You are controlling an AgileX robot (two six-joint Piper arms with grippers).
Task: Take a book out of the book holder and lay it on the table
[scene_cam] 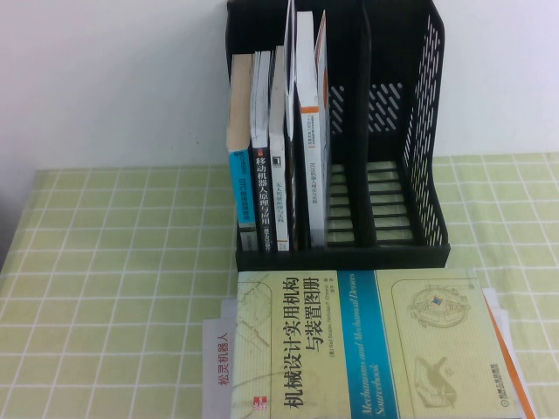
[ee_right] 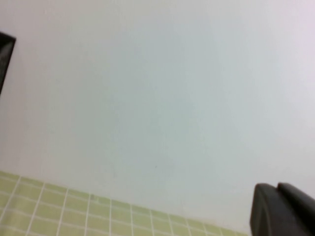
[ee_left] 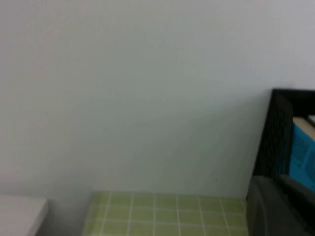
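The black book holder stands at the back of the green checked table. A tall white book with an orange patch on its spine stands upright in the holder's middle compartment, beside blue and black spined books in the left one. The right compartment is empty. Neither gripper shows in the high view. My left gripper is shut and empty, high beside the holder's left wall. My right gripper is shut and empty, facing the white wall over the table.
A pale yellow and blue book with a black Chinese title lies flat in front of the holder, on top of other white books; an orange edge shows at its right. A white wall stands behind the table.
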